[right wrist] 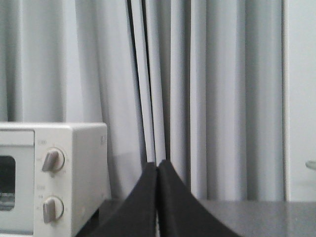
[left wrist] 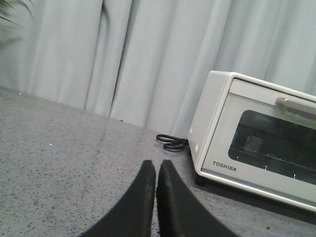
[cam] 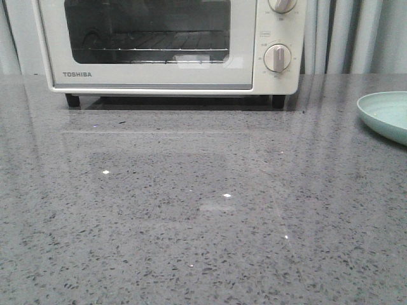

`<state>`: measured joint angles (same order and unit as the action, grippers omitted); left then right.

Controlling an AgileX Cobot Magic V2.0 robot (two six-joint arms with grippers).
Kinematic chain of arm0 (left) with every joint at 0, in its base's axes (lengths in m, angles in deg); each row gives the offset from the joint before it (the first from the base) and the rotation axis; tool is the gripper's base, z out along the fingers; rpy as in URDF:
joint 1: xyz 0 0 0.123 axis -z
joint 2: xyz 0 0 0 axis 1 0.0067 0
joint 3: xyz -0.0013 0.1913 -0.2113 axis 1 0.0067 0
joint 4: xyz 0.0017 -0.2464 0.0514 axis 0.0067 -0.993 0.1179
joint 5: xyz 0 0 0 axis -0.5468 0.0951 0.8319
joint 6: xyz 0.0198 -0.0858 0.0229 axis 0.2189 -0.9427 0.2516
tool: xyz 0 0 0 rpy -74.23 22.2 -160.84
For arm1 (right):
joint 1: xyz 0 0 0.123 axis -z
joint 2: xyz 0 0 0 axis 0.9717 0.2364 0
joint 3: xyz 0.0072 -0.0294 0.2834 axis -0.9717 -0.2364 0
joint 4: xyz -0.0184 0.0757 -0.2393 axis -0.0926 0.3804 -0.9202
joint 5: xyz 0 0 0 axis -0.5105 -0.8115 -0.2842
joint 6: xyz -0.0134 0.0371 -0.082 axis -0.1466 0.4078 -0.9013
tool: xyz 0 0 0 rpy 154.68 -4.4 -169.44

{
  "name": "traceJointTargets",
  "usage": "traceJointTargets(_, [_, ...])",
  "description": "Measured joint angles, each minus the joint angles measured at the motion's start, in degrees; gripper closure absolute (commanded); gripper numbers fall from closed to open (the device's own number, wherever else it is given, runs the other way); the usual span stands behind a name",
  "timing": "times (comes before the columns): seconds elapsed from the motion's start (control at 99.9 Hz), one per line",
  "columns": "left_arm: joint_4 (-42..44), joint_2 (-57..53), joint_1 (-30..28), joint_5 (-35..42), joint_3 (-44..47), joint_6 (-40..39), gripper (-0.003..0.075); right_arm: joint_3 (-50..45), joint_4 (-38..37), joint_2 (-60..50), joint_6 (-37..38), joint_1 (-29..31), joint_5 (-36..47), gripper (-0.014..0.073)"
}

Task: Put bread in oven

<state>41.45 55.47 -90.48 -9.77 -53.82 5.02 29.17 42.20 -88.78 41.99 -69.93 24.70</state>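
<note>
Both grippers closed and empty before a shut Toshiba oven; no bread in view.

Left gripper [left wrist: 156, 170] and right gripper [right wrist: 157, 170] have fingers pressed together; the oven [cam: 159, 73], door closed, sits at the back, left of centre, a pale green plate [cam: 388, 114] right. Best opening: pull the door handle [left wrist: 296, 106] down first.

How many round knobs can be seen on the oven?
2. Both sit on the oven's right panel: the upper knob is cut off by the front view's top edge, the lower knob is just below it. No more are hidden above.
</note>
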Motion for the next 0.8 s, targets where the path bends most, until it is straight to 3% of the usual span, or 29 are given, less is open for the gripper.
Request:
traceJointTargets(0.37, [-2.9,0.0,0.0,2.9,0.0,0.0,0.0742,0.0,0.0,0.0,2.6,0.0,12.6,0.0669])
traceJointTargets(0.54, [-4.1,0.0,0.0,7.8,0.0,0.0,0.0742,2.2,0.0,-0.3,5.5,0.0,-1.1,0.0668])
traceJointTargets(0.801, [-3.4,0.0,0.0,7.6,-2.5,-0.4,0.0742,11.2,0.0,-0.3,9.4,0.0,-26.7,0.0655])
